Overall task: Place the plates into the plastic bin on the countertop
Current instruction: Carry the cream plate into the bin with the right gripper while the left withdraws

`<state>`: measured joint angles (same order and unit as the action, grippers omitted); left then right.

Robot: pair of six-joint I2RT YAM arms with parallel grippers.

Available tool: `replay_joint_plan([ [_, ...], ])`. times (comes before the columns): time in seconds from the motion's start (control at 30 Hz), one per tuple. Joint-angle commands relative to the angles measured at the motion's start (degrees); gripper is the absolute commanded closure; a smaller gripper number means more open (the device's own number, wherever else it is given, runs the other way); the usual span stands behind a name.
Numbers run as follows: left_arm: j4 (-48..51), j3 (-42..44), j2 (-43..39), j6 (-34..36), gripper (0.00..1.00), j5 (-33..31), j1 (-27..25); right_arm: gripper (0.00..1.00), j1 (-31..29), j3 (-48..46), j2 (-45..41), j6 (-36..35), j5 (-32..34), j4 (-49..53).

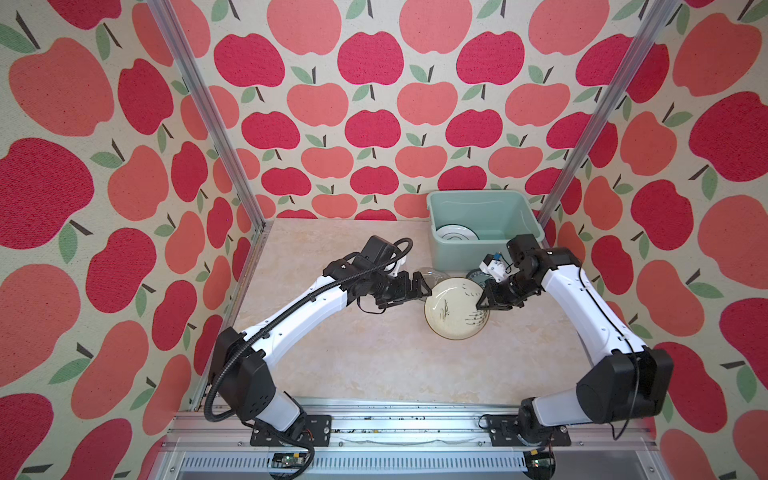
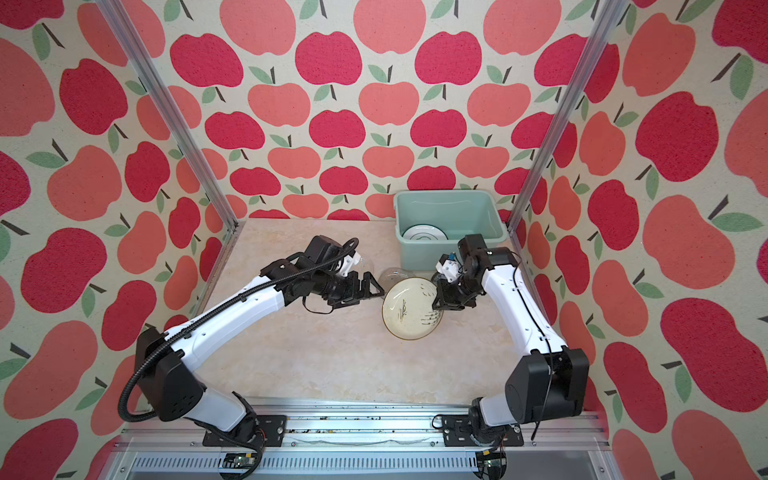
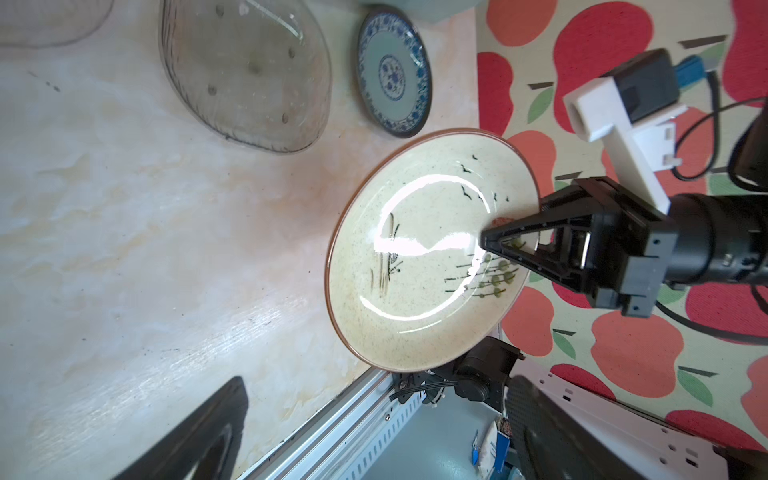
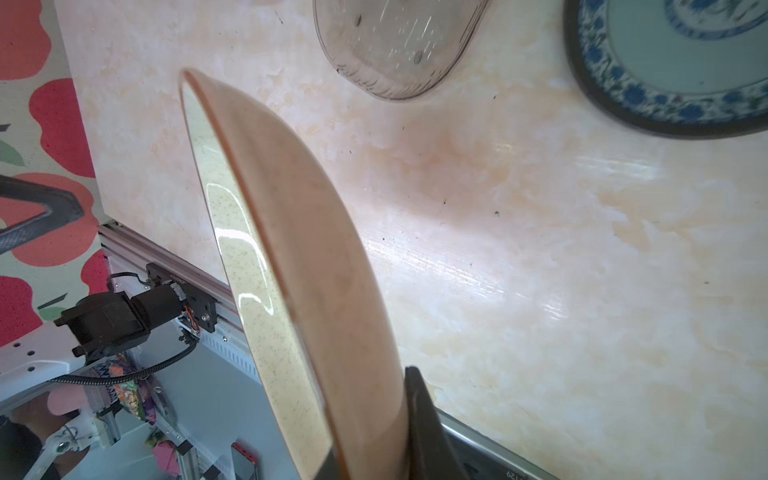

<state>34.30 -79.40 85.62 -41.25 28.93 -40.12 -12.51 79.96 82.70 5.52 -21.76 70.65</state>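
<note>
While the right hand [image 1: 483, 306] pinches the cream plate [image 1: 451, 316] by its rim, the left hand [image 1: 424, 288] gapes wide.
Lift steadily, clear the plastic bin [image 1: 457, 259] wall, and lower gently.

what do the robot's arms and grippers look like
The left arm and right arm have white shells with black joints. A ribbed black hose runs along the left; a thin black cable along the right. The left gripper and right gripper are black with hollow triangular fingers.

Plastic bin [image 1: 482, 212], open above; cream plate [image 1: 453, 311], glass plate [image 3: 245, 70] and teal plate [image 3: 392, 70] crowd before its near wall; countertop [image 1: 340, 257] left of it holding another glass plate.
</note>
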Motion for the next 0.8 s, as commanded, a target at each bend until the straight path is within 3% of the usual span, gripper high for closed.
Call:
replay_joint_plan([
  [0.0, -5.88, -0.42, -6.41, 4.09, 0.01, -5.5, 0.7, 1.0, 1.79, 12.18, -0.07, -1.05, -1.27, 4.91],
  [0.2, -8.91, -0.03, -12.27, 4.5, 0.01, -7.48, 7.01, 1.0, 6.01, 36.54, 10.16, 3.18, -3.27, 5.21],
  [0.5, -5.62, -3.88, -7.82, 5.9, 0.01, -4.76, 14.5, 1.0, 9.32, 65.36, 34.1, 11.62, -2.62, -1.03],
  [0.6, -6.27, -6.36, -4.37, 4.96, 0.01, -4.41, 14.83, 1.0, 9.95, 70.46, 41.16, 14.39, -3.2, -4.07],
  [0.77, -6.0, -10.04, 1.5, 3.83, 0.01, -2.59, 14.8, 1.0, 10.23, 71.12, 48.3, 15.41, -3.26, -10.11],
])
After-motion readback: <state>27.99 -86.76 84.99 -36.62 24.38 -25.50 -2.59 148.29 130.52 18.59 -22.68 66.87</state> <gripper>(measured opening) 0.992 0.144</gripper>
